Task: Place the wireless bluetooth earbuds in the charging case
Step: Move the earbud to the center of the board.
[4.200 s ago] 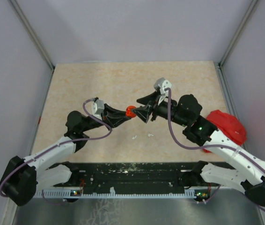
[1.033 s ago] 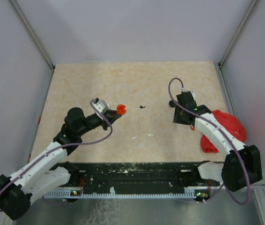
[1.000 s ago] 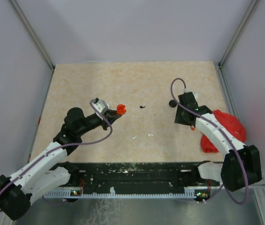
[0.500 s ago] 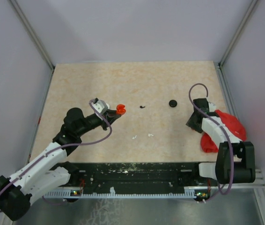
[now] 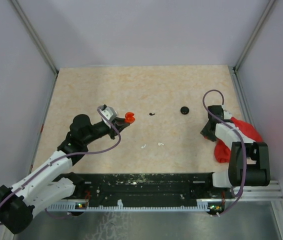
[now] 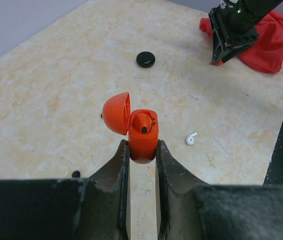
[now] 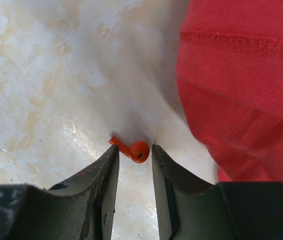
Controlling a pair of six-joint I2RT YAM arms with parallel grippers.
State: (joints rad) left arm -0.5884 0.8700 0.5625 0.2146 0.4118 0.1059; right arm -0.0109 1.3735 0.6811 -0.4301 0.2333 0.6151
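Orange plastic is our concern on both sides. Our left gripper (image 6: 142, 150) is clamped on the orange charging case (image 6: 142, 141) and holds it upright above the table (image 5: 106, 85). Its lid is tipped back so the slots face up for loading, and one seated earbud (image 6: 142, 123) shows inside.

Our right gripper (image 7: 135, 148) points down at the loose orange earbud (image 7: 130, 148), which lies on the table just beside the red cloth (image 7: 241, 90). Its jaws stand narrowly apart with the bud at their mouth, not pinched as far as we can see.

We judge the cloth the main nuisance, since it crowds one finger. A black round case (image 6: 145, 59), a white earbud (image 6: 191, 138) and a small black bit (image 5: 152, 113) lie between the arms, apart from both.
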